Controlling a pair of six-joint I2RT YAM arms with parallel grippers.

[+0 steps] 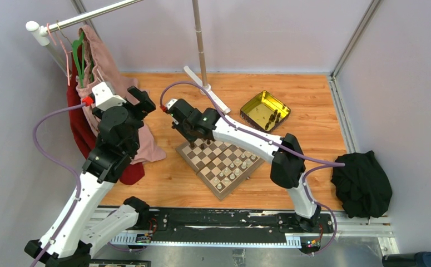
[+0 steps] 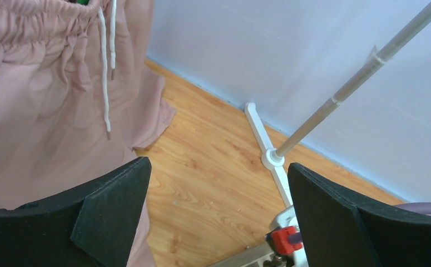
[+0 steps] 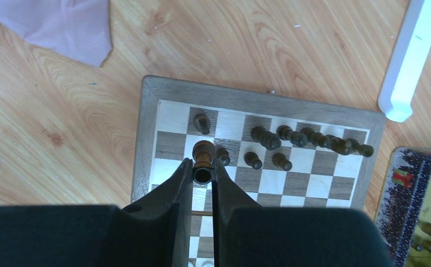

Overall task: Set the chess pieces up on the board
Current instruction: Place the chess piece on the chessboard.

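Right end effector [image 3: 203, 177] narrow, clamping dark brown turned-wood chessman [image 3: 204, 150], frame centre. Light, rigid, tippy; we favour upper-stem hold. Left end effector [image 2: 218, 214] wide.

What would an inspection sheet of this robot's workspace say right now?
Surface: wooden table.
Job's things: board carries dark pieces and pale pieces; more dark ones lie in the yellow tin.
Clutter: black cloth, pink garment, red garment.
Grippers: left gripper open, empty; right gripper shut on a dark chessman over the board.
Cables: purple cables along both arms.
Surroundings: grey walls, clothes rack.
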